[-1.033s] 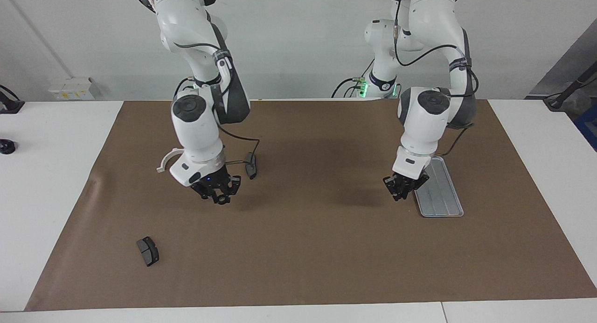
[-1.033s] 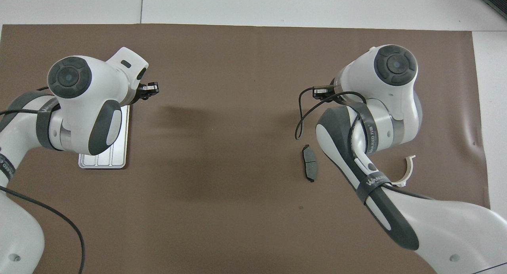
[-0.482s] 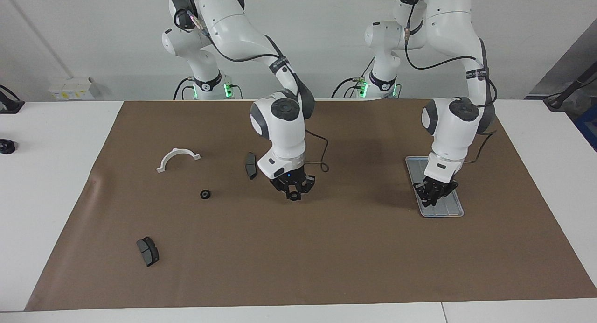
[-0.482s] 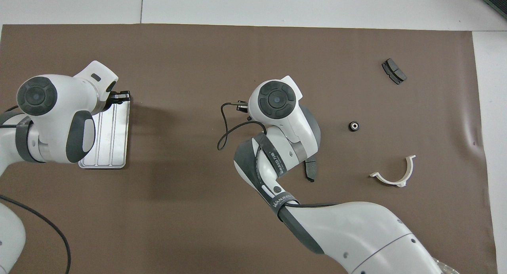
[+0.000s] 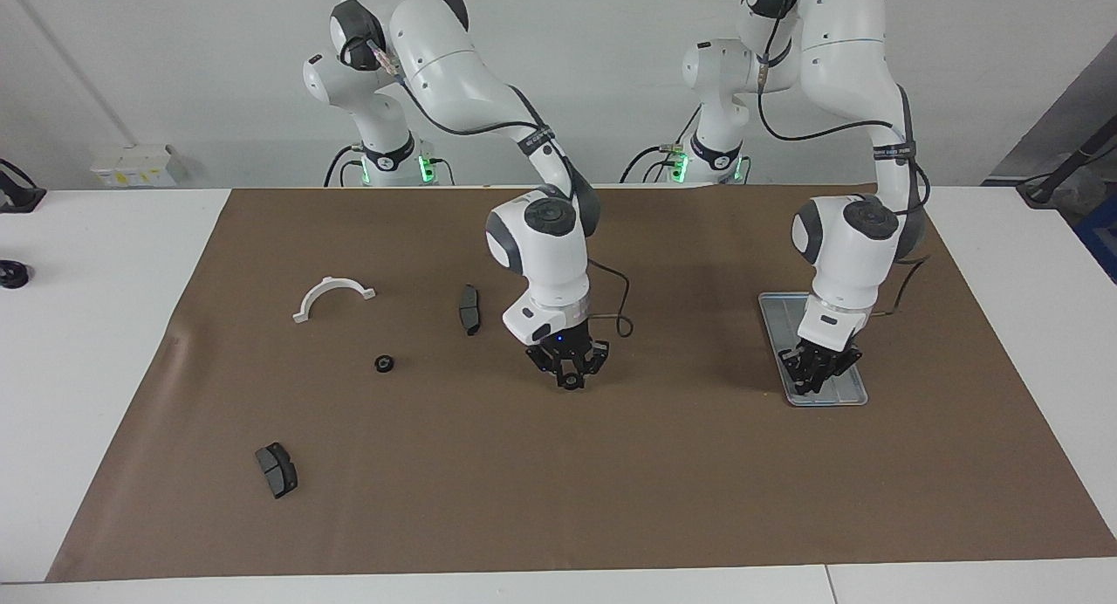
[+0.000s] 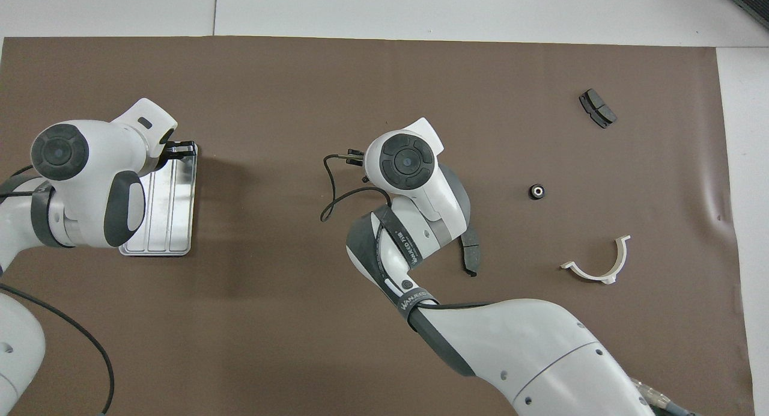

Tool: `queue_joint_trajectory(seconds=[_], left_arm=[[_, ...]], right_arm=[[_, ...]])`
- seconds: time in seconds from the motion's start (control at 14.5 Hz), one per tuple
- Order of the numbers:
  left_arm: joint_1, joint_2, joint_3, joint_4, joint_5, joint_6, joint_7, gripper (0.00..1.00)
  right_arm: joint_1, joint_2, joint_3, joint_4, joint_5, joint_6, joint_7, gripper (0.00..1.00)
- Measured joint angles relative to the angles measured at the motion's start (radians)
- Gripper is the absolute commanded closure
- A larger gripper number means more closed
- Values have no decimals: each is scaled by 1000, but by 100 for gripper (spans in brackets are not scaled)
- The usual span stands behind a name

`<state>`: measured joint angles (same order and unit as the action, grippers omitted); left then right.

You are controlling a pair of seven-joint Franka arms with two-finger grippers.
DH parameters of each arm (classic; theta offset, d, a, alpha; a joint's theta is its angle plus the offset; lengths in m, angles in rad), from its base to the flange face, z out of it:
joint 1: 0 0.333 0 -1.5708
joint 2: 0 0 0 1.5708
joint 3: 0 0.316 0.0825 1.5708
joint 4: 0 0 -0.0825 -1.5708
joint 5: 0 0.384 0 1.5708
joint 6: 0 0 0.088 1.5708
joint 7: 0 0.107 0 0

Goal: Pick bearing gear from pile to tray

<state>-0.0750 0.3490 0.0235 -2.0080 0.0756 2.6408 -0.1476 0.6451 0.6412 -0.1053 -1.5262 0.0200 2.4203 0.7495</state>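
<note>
**Item 1, R claw.** Right gripper (image 5: 569, 377) hangs low over the mat (image 5: 611, 482), approx. mid-mat. Tips are partly open, with no gear visible between them. Contact with the mat is not evident.

**Item 2, L claw.** Left gripper (image 5: 818, 375) is low over the tray (image 5: 777, 312), at the tray's end farther from the robots. Grip state: cannot tell. No part is visible in the tray.

**Item 3, key relation.** From the R claw the tray lies toward the left arm's end of the mat, well apart, with bare mat between. Tray's long axis runs from the robots' edge toward the front edge, so the R claw would meet a long side first. L arm is the nearer to the tray.

**Item 4, pile.** Loose gear (image 5: 384, 363) sits flat on the mat toward the right arm's end, with R arm the nearer to it. Bracket (image 5: 332, 291) and pads (image 5: 469, 308) lie near it, not touching.

**Judgement.** Next move is prob. an opening of the claws. Risk: a small part slipping.
</note>
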Motion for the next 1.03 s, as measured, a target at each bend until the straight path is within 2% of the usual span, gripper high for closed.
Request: queue_joint_trajectory(seconds=[0.14, 0.28, 0.34, 0.48, 0.55, 0.76, 1.03], left_arm=[[7, 2, -1, 0, 0, 2, 5, 0], [7, -2, -5, 2, 0, 0, 6, 0], [7, -9, -9, 4, 0, -5, 6, 0], [3, -37, -20, 8, 0, -36, 6, 0], [-7, -53, -28, 12, 0, -62, 6, 0], [-73, -78, -35, 37, 0, -148, -7, 0], [-182, -70, -35, 126, 0, -270, -99, 0]], right_arm=[[2, 0, 0, -1, 0, 0, 0, 67], [4, 0, 0, -3, 0, 0, 0, 60], [5, 0, 0, -5, 0, 0, 0, 48], [6, 1, 0, -14, 0, 0, 1, 6], [6, 1, 0, -18, 0, 0, 1, 0], [8, 1, 0, -22, -1, -1, 1, 0], [-17, -33, -25, -21, -4, -49, -28, 0]])
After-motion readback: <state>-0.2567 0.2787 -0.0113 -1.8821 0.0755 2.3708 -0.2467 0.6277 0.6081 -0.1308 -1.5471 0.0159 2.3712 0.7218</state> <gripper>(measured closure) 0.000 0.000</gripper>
